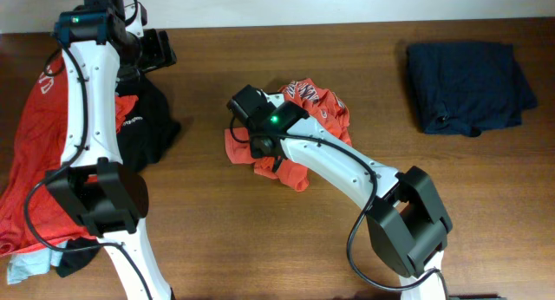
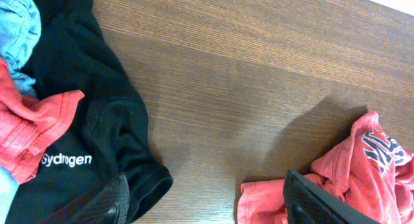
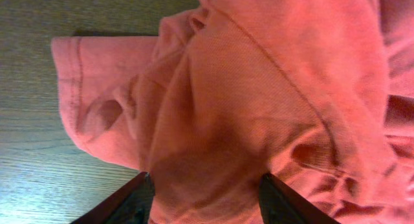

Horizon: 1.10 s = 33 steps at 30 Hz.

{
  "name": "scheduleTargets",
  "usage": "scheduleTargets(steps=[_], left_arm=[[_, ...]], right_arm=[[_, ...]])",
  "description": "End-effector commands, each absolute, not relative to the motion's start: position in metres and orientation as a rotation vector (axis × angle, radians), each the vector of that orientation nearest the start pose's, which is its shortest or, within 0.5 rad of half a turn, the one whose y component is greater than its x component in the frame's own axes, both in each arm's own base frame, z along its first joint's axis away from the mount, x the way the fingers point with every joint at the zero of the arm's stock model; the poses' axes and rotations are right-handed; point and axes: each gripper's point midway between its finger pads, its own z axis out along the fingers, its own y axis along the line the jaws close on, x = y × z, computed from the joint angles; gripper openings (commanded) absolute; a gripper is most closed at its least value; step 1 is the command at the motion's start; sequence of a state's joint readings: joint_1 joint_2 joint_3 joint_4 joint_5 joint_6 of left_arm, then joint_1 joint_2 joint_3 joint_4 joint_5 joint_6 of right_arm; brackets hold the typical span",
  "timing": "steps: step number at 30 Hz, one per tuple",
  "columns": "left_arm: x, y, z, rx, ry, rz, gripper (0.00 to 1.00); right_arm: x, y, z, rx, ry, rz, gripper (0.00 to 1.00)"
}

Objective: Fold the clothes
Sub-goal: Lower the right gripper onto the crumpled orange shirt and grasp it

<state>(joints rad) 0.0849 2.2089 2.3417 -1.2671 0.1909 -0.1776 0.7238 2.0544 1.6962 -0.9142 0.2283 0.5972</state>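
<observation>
Wood grain runs across the table (image 1: 217, 235), the largest thing in view. Every garment lies loose on its surface. No basket, bin or box appears in any view, so nothing sits in a container.

Next in size is the heap (image 1: 17, 213) at the table's left edge, beneath the left arm. In it an orange-red shirt (image 1: 30, 135) is spread wide, a black garment (image 1: 152, 122) with small white lettering lies under it, and a pale blue piece (image 1: 24, 267) pokes out at the near edge. All three are tangled and unfolded.

At the far right, well apart from the rest, a navy garment (image 1: 468, 88) lies as a flat, roughly squared packet, seemingly the one piece already folded. The task therefore looks early, with one garment done and at least four left.

Smaller again is the crumpled T-shirt (image 1: 325, 105) at the centre, orange-red with white lettering, one sleeve sticking out flat on the wood. It appears to be the piece in hand.

The right gripper (image 3: 204, 198) is just above this shirt. Its fingers stand apart on either side of a raised ridge of cloth, and they do not pinch it yet. The left gripper (image 2: 213, 201) hangs over bare wood between the heap and the crumpled T-shirt. Its jaws are spread wide and hold nothing, with one finger close to the black garment's hem.
</observation>
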Motion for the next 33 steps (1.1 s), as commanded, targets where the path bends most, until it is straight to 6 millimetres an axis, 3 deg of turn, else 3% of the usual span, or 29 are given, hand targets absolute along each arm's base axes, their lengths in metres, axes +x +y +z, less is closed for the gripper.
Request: scheduleTargets(steps=[1, 5, 17, 31, 32, 33], left_arm=[[0.518, 0.014, 0.203, -0.309, 2.667, -0.281, 0.76], [0.518, 0.014, 0.203, -0.309, 2.667, -0.281, 0.76], [0.517, 0.014, 0.203, -0.310, 2.670, -0.282, 0.76], [0.516, 0.013, 0.202, -0.311, 2.674, -0.282, 0.76], [0.516, 0.013, 0.202, -0.311, 2.674, -0.282, 0.76], [0.516, 0.013, 0.202, -0.311, 2.674, -0.282, 0.76]], right_arm=[[0.379, 0.265, 0.090, -0.084, 2.750, -0.060, 0.54], [0.382, 0.252, 0.092, -0.027, 2.720, -0.148, 0.53], [0.401, 0.251, 0.096, 0.025, 2.670, -0.102, 0.52], [0.401, 0.252, 0.096, 0.023, 2.671, -0.097, 0.11], [0.402, 0.252, 0.096, 0.024, 2.668, -0.096, 0.04], [0.402, 0.252, 0.096, 0.016, 2.666, -0.095, 0.04]])
